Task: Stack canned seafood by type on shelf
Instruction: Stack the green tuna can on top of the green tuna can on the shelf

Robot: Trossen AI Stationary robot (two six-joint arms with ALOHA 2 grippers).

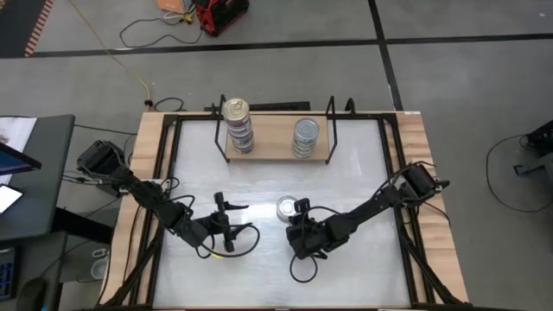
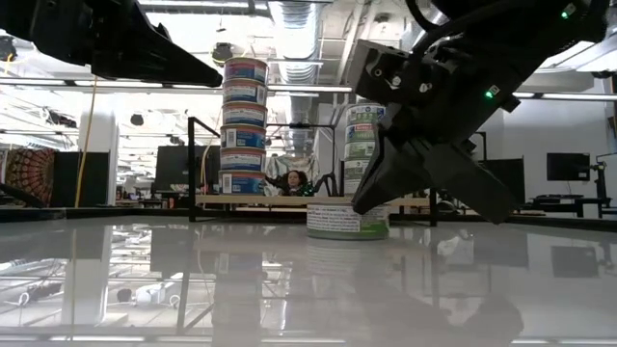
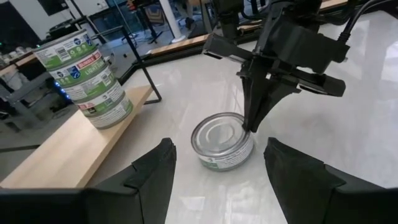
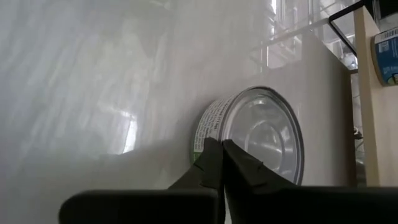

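Note:
A single tin point(image 3: 222, 140) with a silver lid and a green label stands upright on the white tabletop in front of the shelf point(image 1: 272, 152). My right gripper point(image 3: 251, 123) is shut, its tips at this tin's rim. My left gripper point(image 1: 233, 221) waits open to the tin's left, well above its height, and its fingers are apart from it. On the shelf's board stand two stacks of tins. The left stack point(image 1: 238, 125) is blue-labelled with a gold lid on top. The right stack point(image 1: 305, 138) is green-labelled with a silver lid. My right gripper has its shut fingertips point(image 4: 211, 149) against the lone tin's top rim point(image 3: 246, 129), on the side toward the table's right edge. The fingers slant down from the right and near side. The tin sits flat on the tabletop, lid up.
The shelf's black wire ends point(image 1: 332, 117) rise at both sides of the board. Wooden strips and black rails point(image 1: 164, 164) border the tabletop on the left and right. Bare white surface point(image 1: 259, 276) lies toward the near edge.

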